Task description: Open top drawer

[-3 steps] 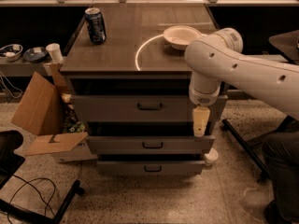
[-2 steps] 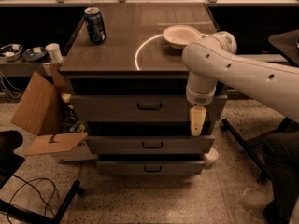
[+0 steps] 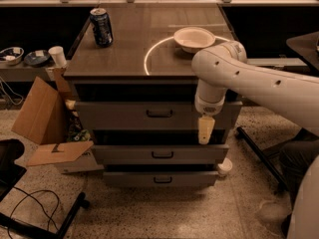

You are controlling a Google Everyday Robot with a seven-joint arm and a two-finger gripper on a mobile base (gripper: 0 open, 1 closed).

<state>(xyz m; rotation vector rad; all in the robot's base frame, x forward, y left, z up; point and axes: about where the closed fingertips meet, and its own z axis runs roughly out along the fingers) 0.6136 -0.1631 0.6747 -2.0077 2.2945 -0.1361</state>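
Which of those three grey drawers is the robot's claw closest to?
The top drawer, the tallest-fronted: the gripper hangs before its right part, right of its handle. The middle drawer and bottom drawer sit lower.

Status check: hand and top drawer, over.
Hand hanging before wide grey metal top drawer, right of its dark loop handle. Handle ungrasped. Nothing blocking it.

My feed: dim, sepia cast. Deep shadow above the top drawer point(image 3: 124, 114). Brightest item: white arm point(image 3: 259, 83), gripper point(image 3: 205, 129) hanging before that drawer's right end.
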